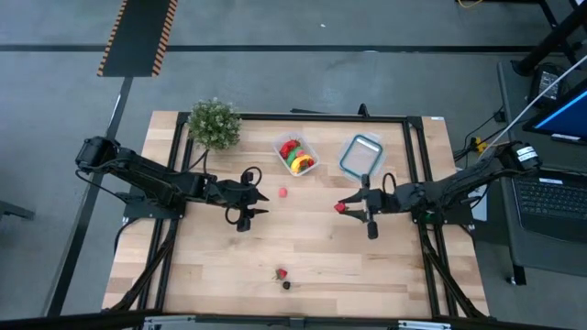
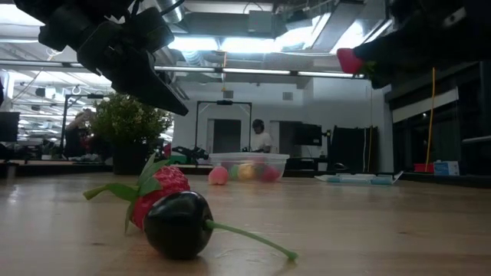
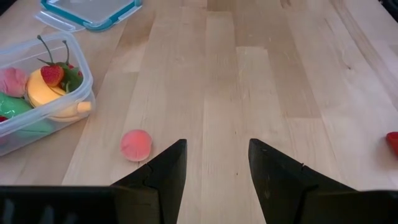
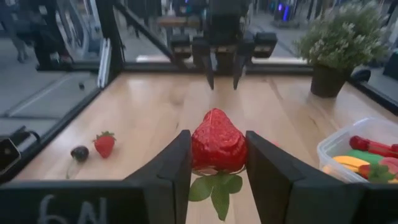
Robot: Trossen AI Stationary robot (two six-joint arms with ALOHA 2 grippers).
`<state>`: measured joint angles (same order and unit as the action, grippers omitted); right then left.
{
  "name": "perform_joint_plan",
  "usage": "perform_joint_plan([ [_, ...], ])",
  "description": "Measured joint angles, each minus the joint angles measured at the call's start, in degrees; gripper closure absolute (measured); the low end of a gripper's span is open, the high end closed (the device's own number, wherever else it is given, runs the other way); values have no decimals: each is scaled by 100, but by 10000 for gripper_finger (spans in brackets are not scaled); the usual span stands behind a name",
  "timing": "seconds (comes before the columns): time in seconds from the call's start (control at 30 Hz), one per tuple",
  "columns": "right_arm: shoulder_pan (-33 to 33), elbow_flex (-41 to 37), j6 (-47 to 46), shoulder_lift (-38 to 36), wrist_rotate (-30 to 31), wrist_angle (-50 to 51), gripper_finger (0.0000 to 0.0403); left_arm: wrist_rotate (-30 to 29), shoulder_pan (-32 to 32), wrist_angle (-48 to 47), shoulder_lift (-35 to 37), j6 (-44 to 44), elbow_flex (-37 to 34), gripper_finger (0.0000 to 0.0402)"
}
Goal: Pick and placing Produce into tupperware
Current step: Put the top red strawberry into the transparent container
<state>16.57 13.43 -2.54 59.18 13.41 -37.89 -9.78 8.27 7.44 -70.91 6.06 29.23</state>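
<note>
The right gripper is hanging above the worktop right of centre, its jaws clamping a red strawberry by its sides, green leaves dangling below. The left gripper is hovering left of centre, facing the right one across a bare stretch of wood; its jaws are standing partly open and gripping nothing. A small pink peach is lying on the boards just ahead of the left gripper, apart from it.

The clear tupperware tub is sitting toward the far edge, near the middle, already holding red, yellow and green produce. Just beside it on the right, a blue-rimmed lid is lying flat, apart from the tub. A potted plant is occupying the far left corner.

Near the front edge, a second strawberry and a dark cherry are lying close together, well apart from both arms. The centre and front corners of the worktop are offering open room.
</note>
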Motion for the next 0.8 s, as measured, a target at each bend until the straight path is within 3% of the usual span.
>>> perform_joint_plan([
  [0.2,-1,-604,26,-22,-152,-1253,275,0,0,13,0,-13,0,237],
  [0.47,-1,-794,-7,-19,-92,-1503,275,-2,0,31,0,-15,0,237],
  [0.8,1,-794,-194,-19,1178,-1395,275,-2,0,30,0,-19,0,237],
])
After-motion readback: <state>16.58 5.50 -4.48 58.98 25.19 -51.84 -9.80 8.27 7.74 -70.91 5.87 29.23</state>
